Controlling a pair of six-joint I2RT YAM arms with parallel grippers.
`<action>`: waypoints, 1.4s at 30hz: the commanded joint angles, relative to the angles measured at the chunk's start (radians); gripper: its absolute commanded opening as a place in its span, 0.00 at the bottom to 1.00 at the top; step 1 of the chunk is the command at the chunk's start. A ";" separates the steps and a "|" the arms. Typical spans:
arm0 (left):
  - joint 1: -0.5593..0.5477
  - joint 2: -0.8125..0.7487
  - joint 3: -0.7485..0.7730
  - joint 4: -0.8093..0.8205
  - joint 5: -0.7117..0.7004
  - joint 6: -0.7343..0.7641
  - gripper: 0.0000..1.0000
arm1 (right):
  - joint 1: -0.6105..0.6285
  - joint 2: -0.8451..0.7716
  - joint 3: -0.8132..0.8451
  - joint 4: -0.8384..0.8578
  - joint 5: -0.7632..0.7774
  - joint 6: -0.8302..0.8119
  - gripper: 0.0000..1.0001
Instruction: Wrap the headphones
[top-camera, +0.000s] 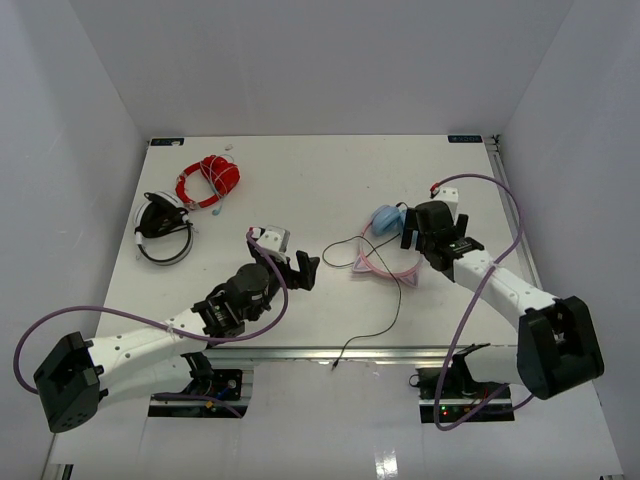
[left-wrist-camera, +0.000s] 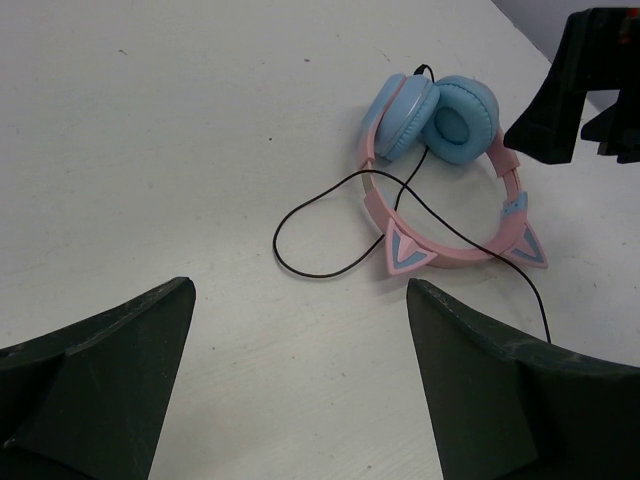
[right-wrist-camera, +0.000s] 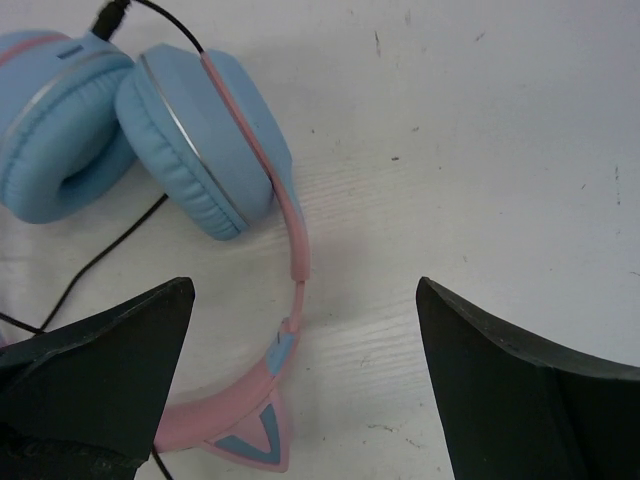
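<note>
While the thin dark cable (top-camera: 394, 300) lies in loose loops across the surface (top-camera: 300, 160), the wrapping looks not yet begun. The headphones (top-camera: 383, 220) lie flat right of centre in the overhead view, earcups together. The right hand (top-camera: 410, 232) hovers just above the pink headband, spread wide apart and holding nothing. The left hand (top-camera: 304, 270), equally spread and empty, points toward them from centre frame. Next, probably, one hand pins the headband while the other gathers cable. A pair of red headphones and black-and-white headphones (top-camera: 163, 228) sit upper left, well apart, obstructing nothing.
</note>
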 joint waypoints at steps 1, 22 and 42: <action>0.002 -0.020 -0.010 0.021 0.006 0.005 0.98 | -0.030 0.110 0.042 0.021 -0.078 -0.052 0.99; 0.002 -0.007 -0.009 0.020 0.005 0.003 0.98 | -0.145 0.442 0.269 0.235 -0.377 -0.266 0.81; 0.002 0.000 -0.005 0.013 -0.018 0.002 0.98 | 0.130 -0.001 0.321 0.497 -0.023 -0.720 0.08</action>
